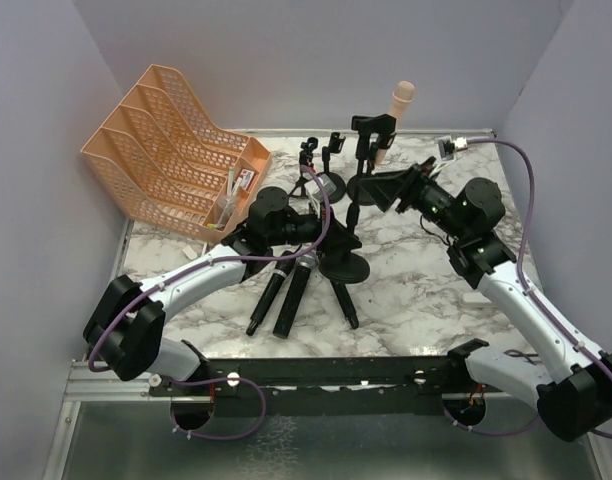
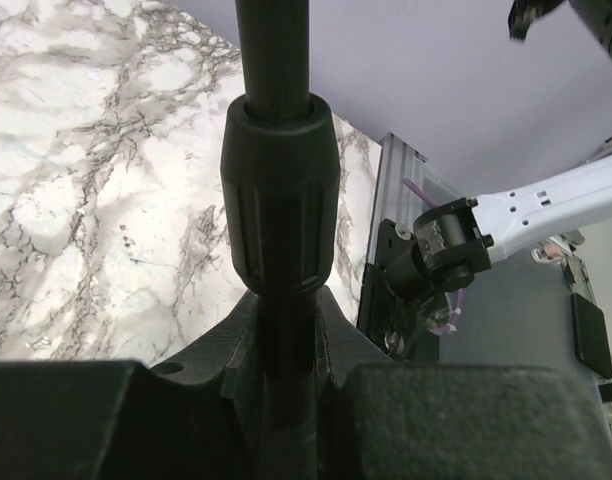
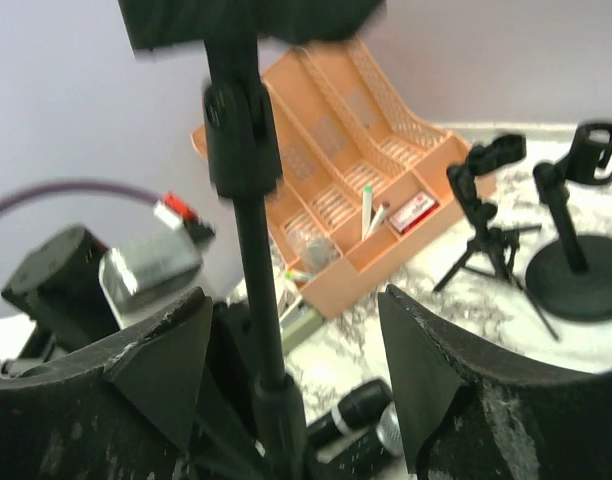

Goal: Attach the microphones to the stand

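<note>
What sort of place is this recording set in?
Probably a lab robot test cell: a white marble-patterned tabletop boxed in by plain lavender panel walls, with a black metal mounting rail along the near edge.

The left arm point(image 1: 201, 275) stretches from its base toward two o'clock, and the left gripper point(image 2: 286, 400) is clamped on a stand pole point(image 2: 282, 200). The right arm point(image 1: 531, 300) rises toward eleven o'clock. Its wrist turns the right gripper point(image 3: 296, 350) toward nine o'clock, jaws spread wide.

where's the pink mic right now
Top view: the pink microphone stands upright at the back of the table, right of centre, apparently clipped in a black stand, well right of the orange tray.
</note>
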Robot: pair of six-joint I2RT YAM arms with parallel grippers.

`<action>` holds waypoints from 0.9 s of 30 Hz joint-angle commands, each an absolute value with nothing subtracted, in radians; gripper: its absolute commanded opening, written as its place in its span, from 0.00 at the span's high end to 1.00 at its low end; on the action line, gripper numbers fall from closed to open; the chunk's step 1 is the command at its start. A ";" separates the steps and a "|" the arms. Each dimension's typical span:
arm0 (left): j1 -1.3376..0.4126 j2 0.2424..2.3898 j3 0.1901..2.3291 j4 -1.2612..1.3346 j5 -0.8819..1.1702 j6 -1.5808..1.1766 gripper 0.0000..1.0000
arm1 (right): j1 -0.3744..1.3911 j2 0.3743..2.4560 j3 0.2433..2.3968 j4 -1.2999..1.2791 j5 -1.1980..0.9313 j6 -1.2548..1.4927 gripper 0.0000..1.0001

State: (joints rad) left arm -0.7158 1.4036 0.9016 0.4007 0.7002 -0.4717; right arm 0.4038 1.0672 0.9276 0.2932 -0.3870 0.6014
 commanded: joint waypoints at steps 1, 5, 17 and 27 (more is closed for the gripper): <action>-0.719 1.374 0.959 0.449 0.675 -0.458 1.00 | 0.399 0.981 0.832 0.297 -0.452 0.628 0.28; -0.719 1.381 0.971 0.451 0.680 -0.462 1.00 | 0.400 0.967 0.795 0.296 -0.546 0.624 0.28; -0.719 1.381 0.979 0.453 0.682 -0.459 1.00 | 0.399 1.073 0.788 0.425 -0.661 0.720 0.43; -0.719 1.370 0.985 0.453 0.624 -0.465 1.00 | 0.399 1.072 0.789 0.421 -0.714 0.759 0.51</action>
State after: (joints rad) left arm -0.7155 1.4036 0.9367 0.4004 0.6796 -0.4667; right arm 0.4038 1.0885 0.7925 0.3809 -0.6456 0.7261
